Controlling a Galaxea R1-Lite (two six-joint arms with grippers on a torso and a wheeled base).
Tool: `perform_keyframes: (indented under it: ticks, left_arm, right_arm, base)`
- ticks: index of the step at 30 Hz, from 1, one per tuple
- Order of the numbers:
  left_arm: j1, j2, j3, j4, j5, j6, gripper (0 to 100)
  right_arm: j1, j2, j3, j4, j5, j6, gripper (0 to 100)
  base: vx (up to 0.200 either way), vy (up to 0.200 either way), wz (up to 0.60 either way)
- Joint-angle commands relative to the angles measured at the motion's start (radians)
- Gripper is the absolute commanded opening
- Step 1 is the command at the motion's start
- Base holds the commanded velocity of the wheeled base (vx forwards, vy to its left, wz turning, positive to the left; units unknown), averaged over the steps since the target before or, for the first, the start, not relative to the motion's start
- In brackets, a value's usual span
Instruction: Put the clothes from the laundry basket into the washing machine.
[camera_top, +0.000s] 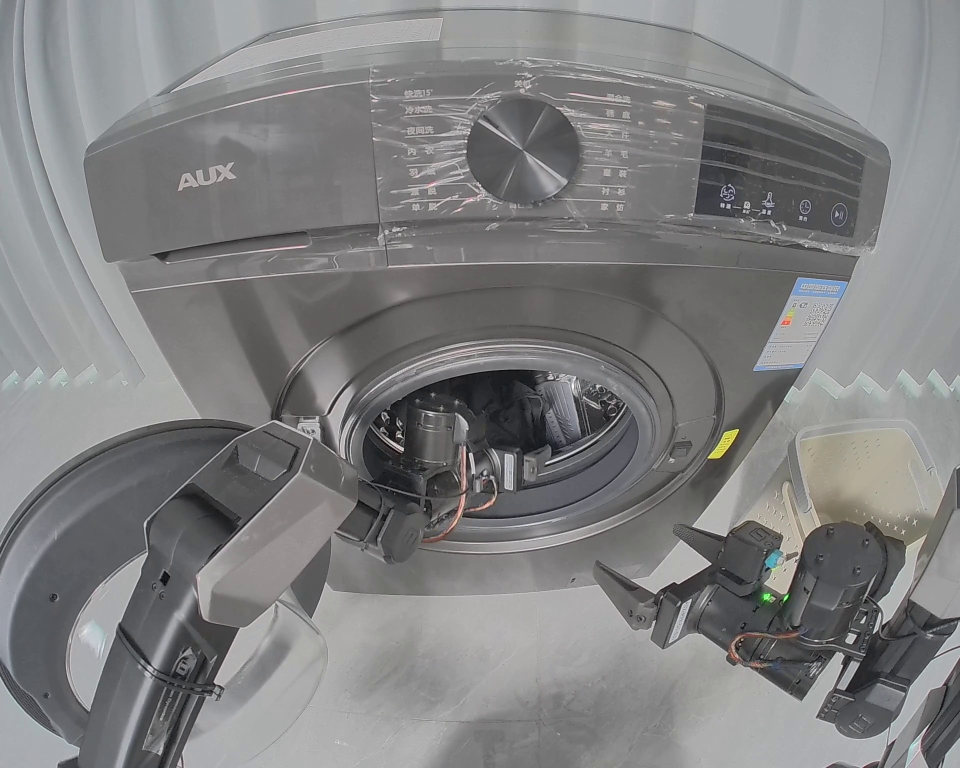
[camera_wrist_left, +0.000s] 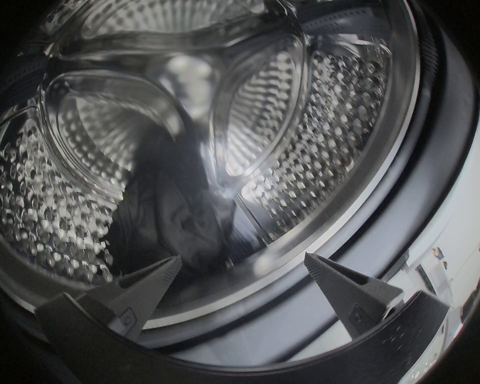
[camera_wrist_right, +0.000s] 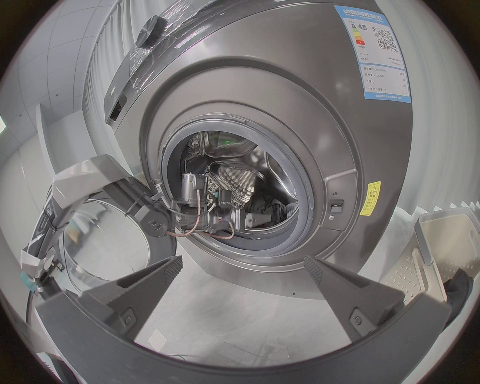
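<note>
The one washing machine (camera_top: 560, 300) faces the robot, its round door (camera_top: 60, 560) swung wide to the left. A single dark heap of clothes (camera_wrist_left: 175, 220) lies low in the drum (camera_wrist_left: 320, 90). The left tool (camera_wrist_left: 240, 259) sits inside the opening, released and empty. The right tool (camera_top: 640, 552), also spread and empty, hangs before the machine, beside one pale laundry basket (camera_top: 860, 470) on the floor

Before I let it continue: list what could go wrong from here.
The left tool is open inside the drum; pulling out, the loose cable on its arm could snag the door seal. The dark clothes seem to lie near the drum's mouth and might slip out.
</note>
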Motion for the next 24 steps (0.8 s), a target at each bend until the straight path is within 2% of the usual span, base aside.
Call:
perform_keyframes:
  ticks: [1,4,8,14,16,18,19,20,22,24]
  left_arm:
    - [-0.057,-0.141,0.209,0.0,-0.072,0.025,100]
    - [-0.066,-0.146,0.25,-0.032,-0.075,0.057,100]
    - [-0.076,-0.175,0.283,-0.063,-0.075,0.058,100]
    - [-0.112,-0.303,0.419,-0.072,-0.083,0.048,100]
    - [-0.135,-0.367,0.502,-0.096,-0.092,0.046,100]
    - [-0.141,-0.385,0.527,-0.112,-0.093,0.046,100]
    - [-0.158,-0.428,0.594,-0.158,-0.092,0.045,100]
    - [-0.158,-0.428,0.594,-0.158,-0.092,0.045,100]
    - [-0.172,-0.516,0.711,-0.227,-0.086,0.04,100]
    - [-0.177,-0.582,0.769,-0.239,-0.073,0.037,100]
  right_arm:
    - [0.0,-0.002,-0.001,-0.001,0.0,0.0,100]
    - [0.0,-0.002,0.0,-0.001,0.0,0.0,100]
    - [-0.001,-0.002,0.003,-0.001,0.0,0.0,100]
    - [0.0,0.003,0.0,-0.001,0.0,0.0,100]
    - [0.0,0.005,0.0,-0.001,0.0,0.0,100]
    - [0.0,0.003,0.002,-0.001,0.0,0.0,100]
    - [0.0,-0.003,0.006,-0.001,0.0,0.0,100]
    - [0.0,-0.003,0.006,-0.001,0.0,0.0,100]
    - [-0.004,-0.015,0.011,-0.001,0.0,0.0,100]
    - [-0.01,-0.029,0.014,-0.001,0.0,0.0,100]
  base:
    - [0.0,0.0,0.0]
    - [0.0,0.0,0.0]
    - [0.0,0.0,0.0]
    - [0.0,0.0,0.0]
    - [0.0,0.0,0.0]
    - [0.0,0.0,0.0]
    - [0.0,0.0,0.0]
    - [0.0,0.0,0.0]
    - [0.0,0.0,0.0]
    - [0.0,0.0,0.0]
